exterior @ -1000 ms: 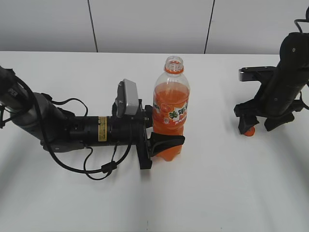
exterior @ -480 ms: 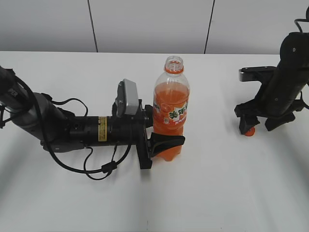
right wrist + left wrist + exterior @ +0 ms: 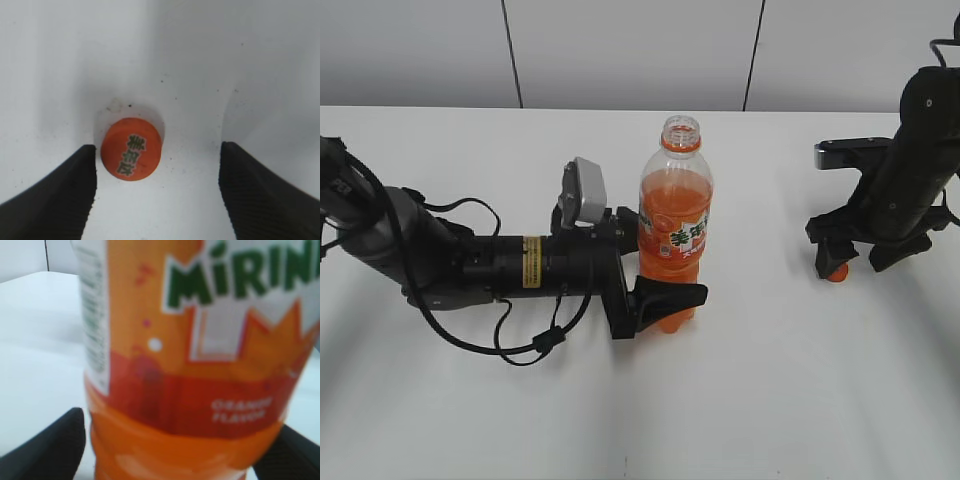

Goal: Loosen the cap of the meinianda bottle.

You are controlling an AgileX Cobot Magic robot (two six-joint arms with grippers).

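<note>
The meinianda bottle point(image 3: 674, 235) stands upright mid-table, full of orange drink, its mouth point(image 3: 681, 128) bare above the orange neck ring. My left gripper point(image 3: 655, 265) lies level at the lower body, open, one finger on each side. In the left wrist view the bottle point(image 3: 200, 390) fills the frame, and a thin gap shows beside the left fingertip point(image 3: 55, 440) of the gripper point(image 3: 175, 450). The cap point(image 3: 836, 271) lies on the table at the right. My right gripper point(image 3: 855, 255) hangs over it, open. In the right wrist view the cap point(image 3: 131, 148) rests by the left finger, inside the gripper point(image 3: 157, 190).
The white table point(image 3: 770, 400) runs back to a pale panelled wall point(image 3: 620, 50). The left arm's black body and its looping cable point(image 3: 525, 350) lie flat across the table's left half. The right arm point(image 3: 910, 170) stands at the right edge.
My left gripper's jaws have widened off the bottle; the near finger has swung away from its side. The bottle, cap and right gripper have stayed put.
</note>
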